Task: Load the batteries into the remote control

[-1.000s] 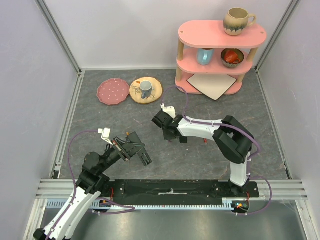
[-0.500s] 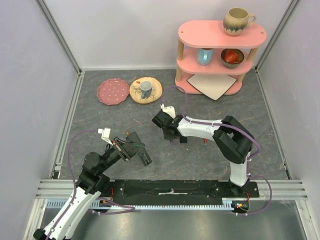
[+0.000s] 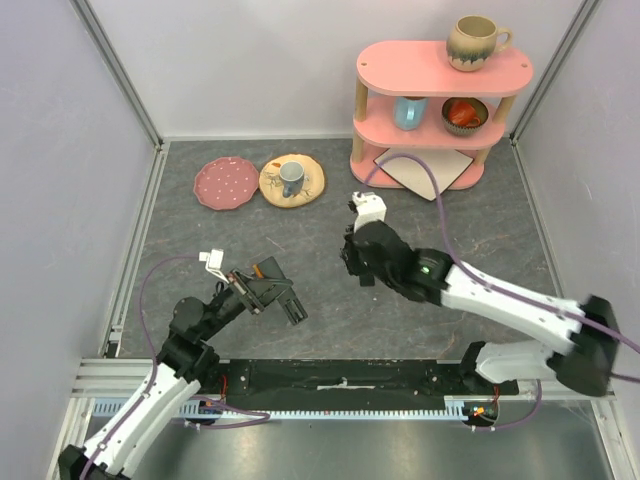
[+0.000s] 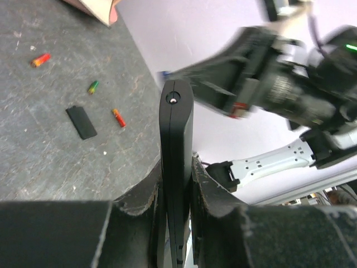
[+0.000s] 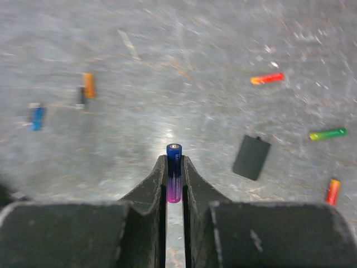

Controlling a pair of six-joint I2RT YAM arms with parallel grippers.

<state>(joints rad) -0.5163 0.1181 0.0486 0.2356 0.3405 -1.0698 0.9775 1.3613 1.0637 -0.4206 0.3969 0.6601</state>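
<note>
My left gripper (image 3: 282, 299) is shut on the black remote control (image 4: 176, 134), holding it edge-on above the table at the front left. My right gripper (image 3: 356, 266) is shut on a blue and purple battery (image 5: 174, 176), held upright between its fingers above the grey table. It hovers right of the remote. Loose batteries lie on the table below: a red one (image 5: 266, 79), a green one (image 5: 327, 133), an orange-red one (image 5: 332, 191), an orange one (image 5: 88, 85) and a blue one (image 5: 37, 117). A small black cover (image 5: 251, 157) lies among them.
A pink plate (image 3: 226, 183) and a yellow plate with a grey mug (image 3: 291, 180) sit at the back left. A pink shelf (image 3: 440, 110) with cups and a bowl stands at the back right. Walls enclose the table.
My right arm has swung out to the right and its gripper has risen with the battery. My left gripper has stayed almost still with the remote.
</note>
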